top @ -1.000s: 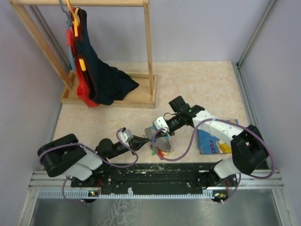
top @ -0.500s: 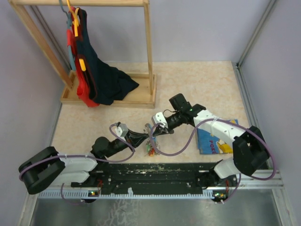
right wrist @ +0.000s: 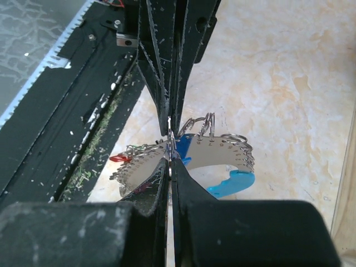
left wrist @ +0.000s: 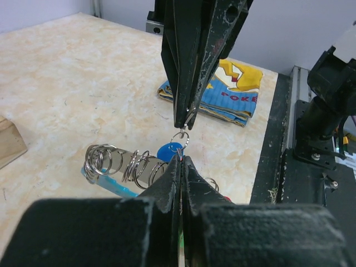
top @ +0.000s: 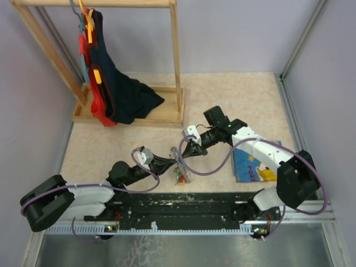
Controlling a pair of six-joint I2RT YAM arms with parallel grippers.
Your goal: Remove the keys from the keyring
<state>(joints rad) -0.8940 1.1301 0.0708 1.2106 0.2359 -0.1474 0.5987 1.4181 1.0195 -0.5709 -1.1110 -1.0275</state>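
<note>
A: What sits on the table?
B: At frame centre the left gripper and the right gripper meet tip to tip. Each is pressed together, pinching thin rings of the keyring.
A: Its long axis?
B: Up and down the overhead frame, with the keys bunched at the lower end, one of them blue-headed.

The beige marbled table carries a wooden rack and a folded blue picture cloth.
</note>
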